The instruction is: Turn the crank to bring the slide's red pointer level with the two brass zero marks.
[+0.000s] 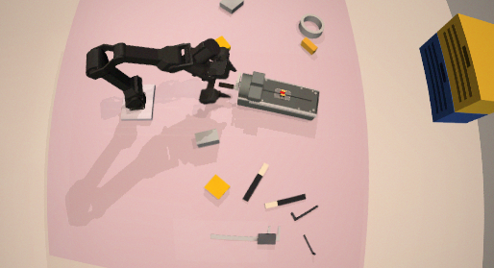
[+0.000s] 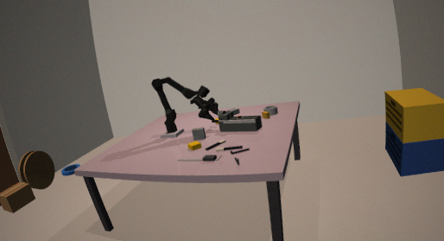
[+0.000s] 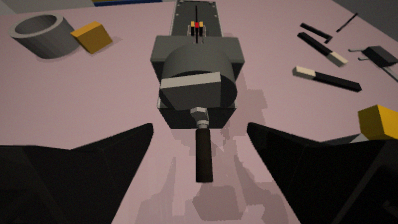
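Observation:
The grey machine [image 1: 305, 102] [image 2: 242, 125] [image 3: 198, 62] lies on the table with its crank end toward the arm. The crank's dark handle [image 1: 226, 85] [image 3: 204, 156] sticks out from a pale arm on that end. The red pointer [image 1: 283, 92] [image 3: 197, 24] sits in the slot on top, between two small brass marks; whether it is exactly level with them is too small to tell. My gripper [image 1: 232, 83] [image 2: 216, 117] [image 3: 201, 127] is open and empty. In the wrist view its fingers stand on either side of the handle, apart from it.
A grey ring [image 1: 311, 27] [image 3: 42, 35] and an orange block [image 1: 308, 46] [image 3: 92, 37] lie beyond the machine. A grey block [image 1: 207, 137], a yellow block [image 1: 217, 186], black-and-cream sticks and a caliper [image 1: 266, 238] lie to one side.

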Controlling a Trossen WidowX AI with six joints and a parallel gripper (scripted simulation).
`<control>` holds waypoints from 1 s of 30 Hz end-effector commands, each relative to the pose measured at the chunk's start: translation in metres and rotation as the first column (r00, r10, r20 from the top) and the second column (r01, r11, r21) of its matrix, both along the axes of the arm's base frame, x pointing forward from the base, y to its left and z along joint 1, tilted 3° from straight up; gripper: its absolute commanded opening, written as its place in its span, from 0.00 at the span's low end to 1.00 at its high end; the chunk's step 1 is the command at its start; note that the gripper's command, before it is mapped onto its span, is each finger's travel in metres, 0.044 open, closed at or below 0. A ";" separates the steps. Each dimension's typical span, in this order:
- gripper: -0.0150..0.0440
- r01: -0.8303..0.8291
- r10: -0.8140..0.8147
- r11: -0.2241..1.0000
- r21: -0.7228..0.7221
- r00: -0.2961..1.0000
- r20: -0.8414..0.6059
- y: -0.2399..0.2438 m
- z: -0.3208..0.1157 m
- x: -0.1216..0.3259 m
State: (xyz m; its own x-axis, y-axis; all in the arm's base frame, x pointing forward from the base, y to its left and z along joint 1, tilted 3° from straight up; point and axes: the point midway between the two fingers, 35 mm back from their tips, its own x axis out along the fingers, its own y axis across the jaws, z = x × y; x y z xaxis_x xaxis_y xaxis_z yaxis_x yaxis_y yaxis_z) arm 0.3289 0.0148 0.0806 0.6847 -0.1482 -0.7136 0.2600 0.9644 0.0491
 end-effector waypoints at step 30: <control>0.73 0.005 -0.005 1.000 -0.003 1.000 -0.015 0.001 -0.044 -0.005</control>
